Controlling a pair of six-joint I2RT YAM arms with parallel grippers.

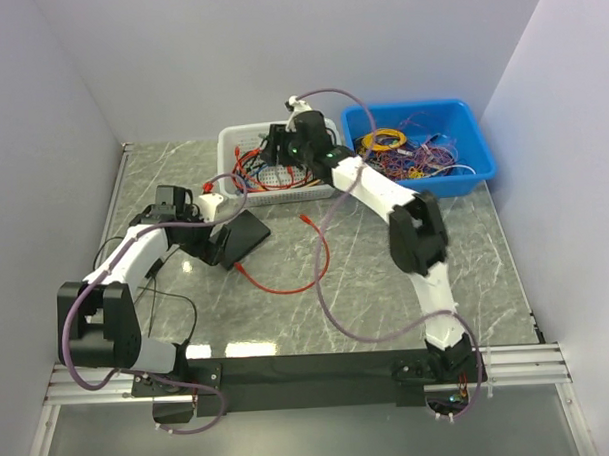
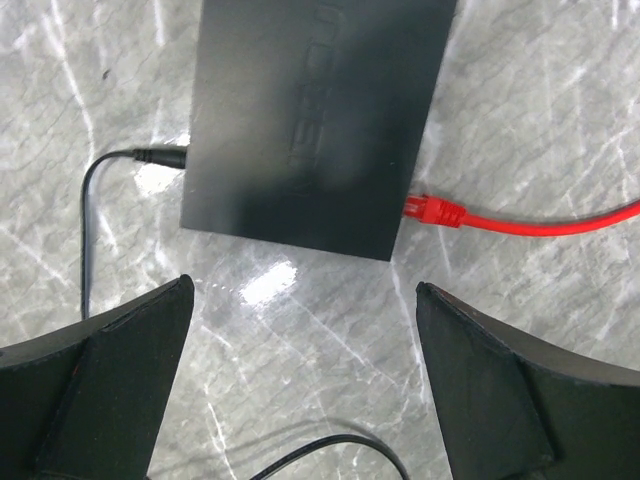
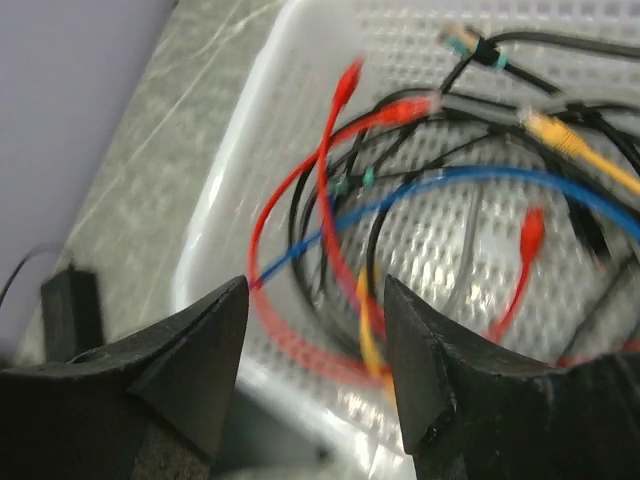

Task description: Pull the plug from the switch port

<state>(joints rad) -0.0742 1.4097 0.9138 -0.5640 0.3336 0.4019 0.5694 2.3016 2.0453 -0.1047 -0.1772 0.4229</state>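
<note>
Red plug (image 2: 432, 209) seated in switch (image 2: 310, 120); left gripper (image 2: 302, 290) wide open, empty, near it; right gripper (image 3: 315, 292) open, empty, over white basket (image 3: 225, 180).

Arm links: we see white shells (image 1: 375, 188) with black joints (image 1: 417, 234).
Cabling: mauve cables (image 1: 332, 90) on both arms.
Tool fingers (image 2: 110, 390): matte black wedges.

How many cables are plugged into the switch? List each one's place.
2. Left wrist view: a black cable enters the switch from the left, a red cable from the right. Others may be hidden.
</note>
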